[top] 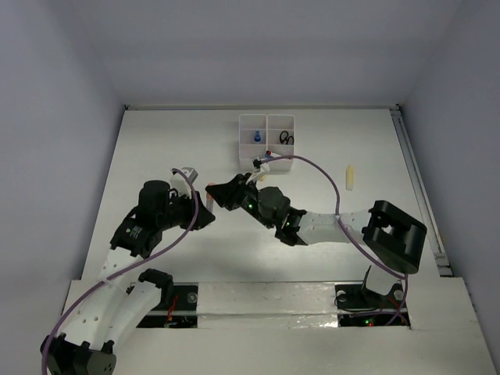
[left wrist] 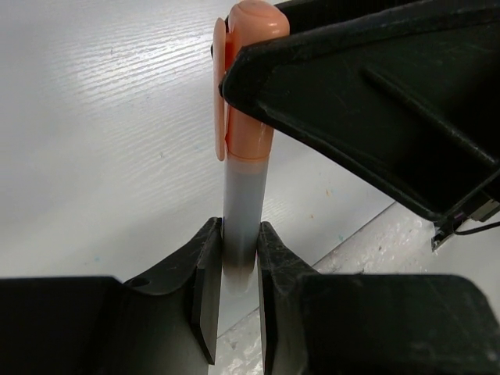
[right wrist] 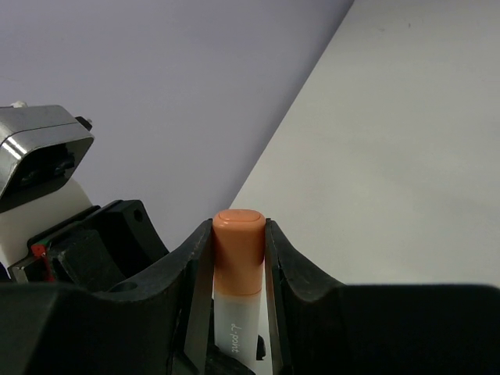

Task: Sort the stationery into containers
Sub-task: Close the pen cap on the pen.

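From above the pen (top: 209, 186) shows as an orange speck and a short pale stretch of barrel, the rest hidden by the grippers. The near end of the tray (top: 266, 119) lies under a cable (top: 312, 166), and its contents (a blue speck, a black loop) are too small to name. The right wrist view cuts off the pen's barrel.

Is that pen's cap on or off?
On. The orange cap sits flush on the barrel; right gripper clamps the cap, left gripper the barrel.
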Robot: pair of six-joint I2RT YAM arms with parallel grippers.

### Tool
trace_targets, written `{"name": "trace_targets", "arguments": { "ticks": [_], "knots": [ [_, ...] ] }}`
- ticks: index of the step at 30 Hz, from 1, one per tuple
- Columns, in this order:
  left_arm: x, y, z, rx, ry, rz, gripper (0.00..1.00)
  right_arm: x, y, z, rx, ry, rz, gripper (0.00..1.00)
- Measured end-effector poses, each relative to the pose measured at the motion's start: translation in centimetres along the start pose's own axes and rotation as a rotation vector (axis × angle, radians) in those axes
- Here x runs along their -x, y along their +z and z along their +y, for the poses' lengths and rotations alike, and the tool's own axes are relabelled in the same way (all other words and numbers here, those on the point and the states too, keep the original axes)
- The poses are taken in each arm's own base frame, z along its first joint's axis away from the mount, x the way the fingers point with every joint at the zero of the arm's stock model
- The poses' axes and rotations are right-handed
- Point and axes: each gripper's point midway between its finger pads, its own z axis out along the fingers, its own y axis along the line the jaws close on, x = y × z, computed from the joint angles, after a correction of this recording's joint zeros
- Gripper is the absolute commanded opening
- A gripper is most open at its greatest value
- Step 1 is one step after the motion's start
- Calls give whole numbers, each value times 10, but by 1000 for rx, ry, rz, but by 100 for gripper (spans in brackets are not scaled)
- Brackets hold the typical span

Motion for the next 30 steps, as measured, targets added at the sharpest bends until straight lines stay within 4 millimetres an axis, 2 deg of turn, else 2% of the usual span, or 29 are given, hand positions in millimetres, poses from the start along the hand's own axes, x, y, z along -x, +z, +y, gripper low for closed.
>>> {"name": "trace_targets", "arguments": {
  "ticks": [4, 13, 23, 30],
  "knots": [
    [-5, -1, 3, 12, -10, 18, 0, -6, -1, 2, -11, -9, 1, 0],
    [-2, -2, 9, 37, -33, 4, 0, -7, 3, 4, -32, -47, 9, 0],
    [0, 2, 8, 37, -105, 9, 0, -8, -1, -4, -91, -83, 6, 0],
    [10, 10, -9, -55, -142, 0, 0, 15, -9, -3, -93, -78, -33, 0]
  ]
}}
